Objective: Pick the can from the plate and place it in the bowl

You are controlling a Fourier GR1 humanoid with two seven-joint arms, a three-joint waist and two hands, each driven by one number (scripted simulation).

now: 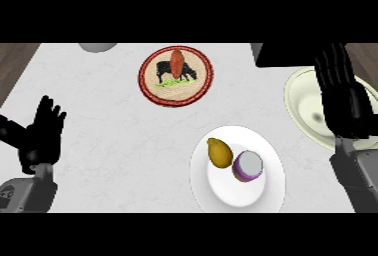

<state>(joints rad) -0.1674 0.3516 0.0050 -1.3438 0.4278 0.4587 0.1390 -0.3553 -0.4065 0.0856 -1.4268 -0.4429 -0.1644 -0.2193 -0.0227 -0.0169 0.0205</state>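
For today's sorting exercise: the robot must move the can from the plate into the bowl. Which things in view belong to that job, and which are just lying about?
Belong to the job:
can
white plate
bowl
right hand

Just lying about:
yellow fruit, maybe a lemon, beside the can
red-rimmed bull plate holding an orange-red item
grey object at the far edge
left hand, resting open

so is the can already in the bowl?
No, the can stands on the white plate beside a yellow fruit, apart from the bowl.
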